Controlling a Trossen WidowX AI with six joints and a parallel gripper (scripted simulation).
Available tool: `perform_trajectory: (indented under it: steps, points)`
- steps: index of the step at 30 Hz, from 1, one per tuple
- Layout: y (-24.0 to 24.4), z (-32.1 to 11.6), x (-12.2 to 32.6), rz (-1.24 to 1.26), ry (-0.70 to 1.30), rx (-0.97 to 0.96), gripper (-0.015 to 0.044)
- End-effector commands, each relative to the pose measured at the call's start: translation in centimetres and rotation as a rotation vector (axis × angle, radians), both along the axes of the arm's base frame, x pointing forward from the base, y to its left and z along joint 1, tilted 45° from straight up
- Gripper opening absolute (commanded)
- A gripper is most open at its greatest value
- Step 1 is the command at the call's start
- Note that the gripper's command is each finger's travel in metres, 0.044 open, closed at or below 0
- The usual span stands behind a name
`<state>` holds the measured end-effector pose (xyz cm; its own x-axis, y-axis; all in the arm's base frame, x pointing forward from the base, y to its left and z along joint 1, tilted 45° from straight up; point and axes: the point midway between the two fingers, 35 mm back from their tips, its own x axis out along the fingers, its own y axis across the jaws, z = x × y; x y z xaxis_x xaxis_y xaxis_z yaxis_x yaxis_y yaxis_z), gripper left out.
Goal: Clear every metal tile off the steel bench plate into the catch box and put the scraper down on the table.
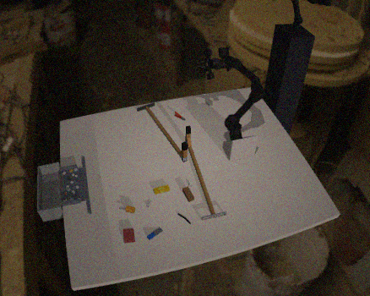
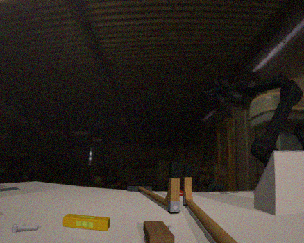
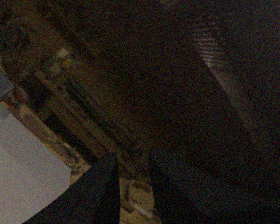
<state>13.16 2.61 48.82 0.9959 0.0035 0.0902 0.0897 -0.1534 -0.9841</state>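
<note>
My gripper [image 1: 206, 67] [image 2: 203, 92] [image 3: 132, 160] is raised high above the back of the table, shut to a narrow gap with nothing between the fingers. One scraper has a wooden handle [image 1: 162, 129] [image 2: 153, 196] and a dark head at the back. The other has a longer-looking wooden handle [image 1: 201, 183] [image 2: 207, 221] and a pale head [image 1: 214, 216] at the front. Both lie on the table, each with an upright, black-topped grip. Several small tiles [image 1: 71, 186] show on the blue-grey plate area at the left, beside the catch box [image 1: 49, 190]. Dim light hides which side of the box wall some tiles are on.
On the table [image 1: 127, 139] are a yellow block [image 1: 160, 189] [image 2: 86, 222], a brown block [image 1: 187, 194] [image 2: 158, 232], a red block [image 1: 128, 235], a blue piece [image 1: 155, 233], an orange piece [image 1: 130, 209] and a red pointed piece [image 1: 179, 115]. A white block stands by the arm base.
</note>
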Motion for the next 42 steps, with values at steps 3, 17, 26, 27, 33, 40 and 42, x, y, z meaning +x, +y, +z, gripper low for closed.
perform_trajectory:
  steps: [3, 17, 26, 27, 33, 40, 42]
  points:
    - [-2.1, -0.8, 1.2, -0.011, 0.046, 0.187, 0.0]
    - [-6.3, -3.7, 4.9, -0.064, 0.188, 0.605, 0.0]
    - [-8.1, -6.4, 7.3, -0.129, 0.293, 0.845, 0.0]
    - [-8.2, -6.7, 7.6, -0.138, 0.305, 0.87, 0.0]
    - [-9.0, -8.7, 9.2, -0.199, 0.378, 1.011, 0.0]
    - [-9.5, -11.3, 10.9, -0.287, 0.462, 1.158, 0.0]
    - [-9.6, -12.0, 11.3, -0.315, 0.486, 1.196, 0.0]
